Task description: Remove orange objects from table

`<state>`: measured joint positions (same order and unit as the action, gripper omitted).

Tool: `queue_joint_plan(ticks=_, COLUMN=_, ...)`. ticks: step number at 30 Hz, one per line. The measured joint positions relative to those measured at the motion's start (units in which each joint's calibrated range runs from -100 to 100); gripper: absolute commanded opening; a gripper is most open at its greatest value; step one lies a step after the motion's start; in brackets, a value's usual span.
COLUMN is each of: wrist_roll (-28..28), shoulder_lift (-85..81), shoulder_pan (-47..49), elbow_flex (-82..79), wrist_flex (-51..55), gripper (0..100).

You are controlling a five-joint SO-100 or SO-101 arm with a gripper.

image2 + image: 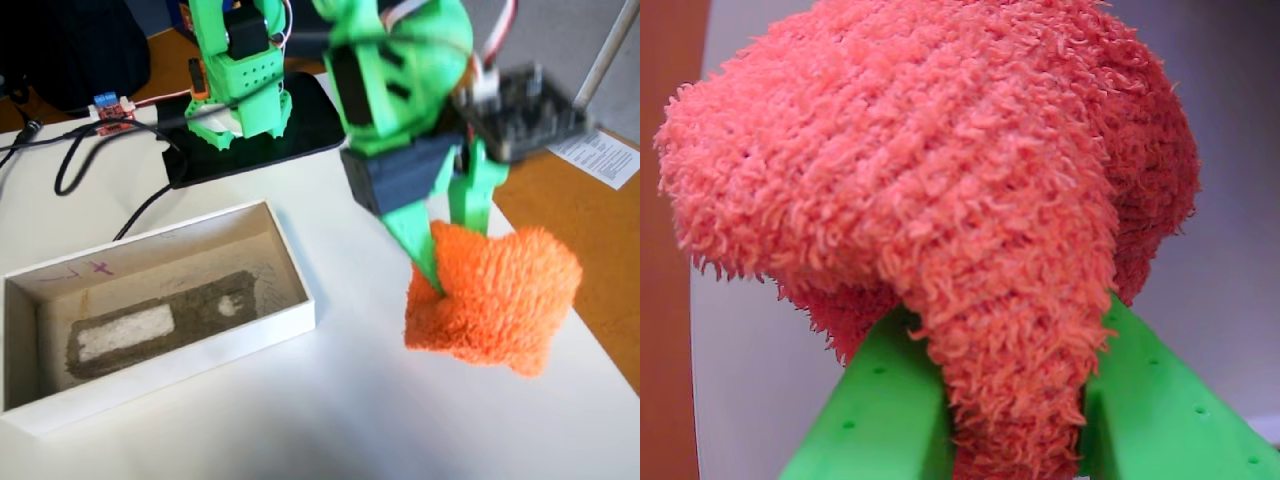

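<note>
Pincer (448,270): green, two-fingered, clamped on the orange knitted lump; in the wrist view (1015,400) both green fingers (880,410) flank a pinched fold of the lump.
Orange knitted lump (495,300): fuzzy, bright orange, squeezed in the middle between the fingers; near the right edge of the tabletop in the fixed view; whether the underside touches the surface or hangs just above, cannot tell. In the wrist view (930,170) fills most of the picture.
Tabletop (330,420): flat, white, matte; edge runs diagonally at the right of the fixed view.
White box (290,262): shallow, rectangular, open-topped, on the tabletop at the left of the fixed view, well apart from the lump; faint pen marks on the inner wall.
Box contents: a dark grey patch (165,325) on the floor of the box, with a pale rectangular strip (125,332) inside it; no loose thing to be made out.
Arm base (240,70): green, at the top of the fixed view, standing on a black plate (300,140).
Cables (80,165): black, trailing over the tabletop left of the base, beside a small red board (112,113).
Paper sheet (600,155): printed, on the brown surface beyond the tabletop's right edge.
</note>
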<state>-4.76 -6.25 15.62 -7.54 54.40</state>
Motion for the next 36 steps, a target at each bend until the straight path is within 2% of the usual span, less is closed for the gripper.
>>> queue_joint_plan(ticks=6, wrist_roll=3.6, shoulder_lift=-17.0, shoulder_pan=-8.8, elbow_flex=-2.6, wrist_flex=5.6, gripper=0)
queue_joint_plan(ticks=10, wrist_roll=5.7, shoulder_lift=-34.2, shoulder_pan=-18.7, elbow_flex=-16.3, wrist_flex=13.4, gripper=0)
queue_joint_plan(ticks=14, wrist_roll=5.8, shoulder_lift=-45.5, shoulder_pan=-28.6, elbow_flex=-28.4, wrist_flex=14.5, gripper=0)
queue_joint_plan(ticks=18, wrist_roll=5.0, shoulder_lift=-47.1, shoulder_pan=-36.8, elbow_flex=-32.6, wrist_flex=12.5, gripper=0)
queue_joint_plan(ticks=26, wrist_roll=4.7, shoulder_lift=-42.5, shoulder_pan=-39.4, elbow_flex=-32.6, wrist_flex=7.0, gripper=0)
queue_joint_plan(ticks=36, wrist_roll=3.8, shoulder_lift=-42.2, shoulder_pan=-38.3, elbow_flex=-32.6, wrist_flex=6.6, gripper=0)
